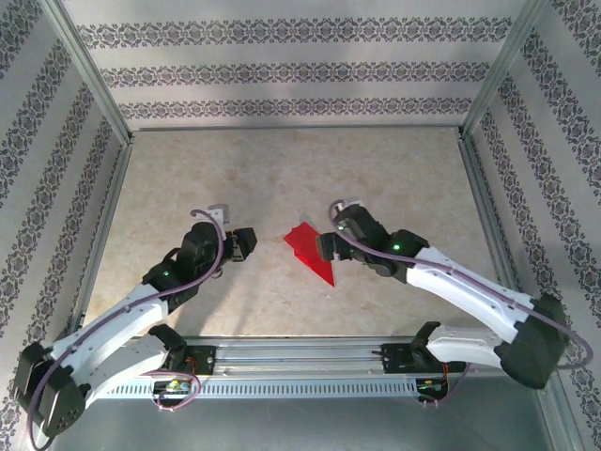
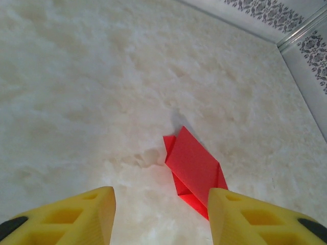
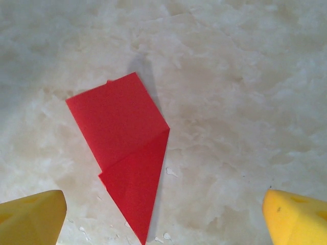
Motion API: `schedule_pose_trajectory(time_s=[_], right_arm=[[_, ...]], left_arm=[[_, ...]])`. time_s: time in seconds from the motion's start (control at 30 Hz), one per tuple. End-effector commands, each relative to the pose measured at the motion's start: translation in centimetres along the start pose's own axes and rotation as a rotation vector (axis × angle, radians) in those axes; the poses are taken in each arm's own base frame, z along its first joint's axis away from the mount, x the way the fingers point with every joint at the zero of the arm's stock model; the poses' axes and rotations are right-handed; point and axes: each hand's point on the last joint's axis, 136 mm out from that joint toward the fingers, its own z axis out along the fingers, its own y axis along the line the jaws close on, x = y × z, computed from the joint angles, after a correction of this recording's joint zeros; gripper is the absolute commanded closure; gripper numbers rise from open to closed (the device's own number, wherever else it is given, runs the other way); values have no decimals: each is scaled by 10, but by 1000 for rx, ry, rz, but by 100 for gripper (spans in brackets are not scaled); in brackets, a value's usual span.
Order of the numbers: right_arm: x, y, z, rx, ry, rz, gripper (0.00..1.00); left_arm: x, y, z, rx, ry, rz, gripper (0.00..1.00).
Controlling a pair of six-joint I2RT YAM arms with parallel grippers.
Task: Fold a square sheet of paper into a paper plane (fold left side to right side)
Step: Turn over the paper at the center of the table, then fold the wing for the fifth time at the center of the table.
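Right gripper and left gripper gape empty; red paper lies flat, folded to 1 point.

No legible text, label, brand, number or sign was recorded in any of the three views. The walls carried a repeating ornamental band pattern, not lettering. The red paper and the table were unmarked on their visible faces.
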Motion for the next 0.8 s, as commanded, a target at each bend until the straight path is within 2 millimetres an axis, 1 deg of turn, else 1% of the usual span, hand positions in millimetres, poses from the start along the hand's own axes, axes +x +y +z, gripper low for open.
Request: schedule_pose_trajectory(time_s=[0.0,0.13,0.3,0.47,0.6,0.77], right_arm=[[-5,2,-1,-155,-53,168,2],[3,-20,-2,-212,-85,308,2],[15,-49,1,-282,-119,510,2],[28,-72,6,-327,-142,679,2],[35,-81,8,-328,-141,722,2],[37,-83,10,-327,-134,722,2]], left_arm=[[1,-26,13,118,24,-122,48],[20,-30,35,147,94,-190,49],[36,-38,61,204,142,-285,50],[54,-37,82,188,193,-326,50],[67,-35,100,184,221,-370,50],[77,-40,121,216,243,-416,51]])
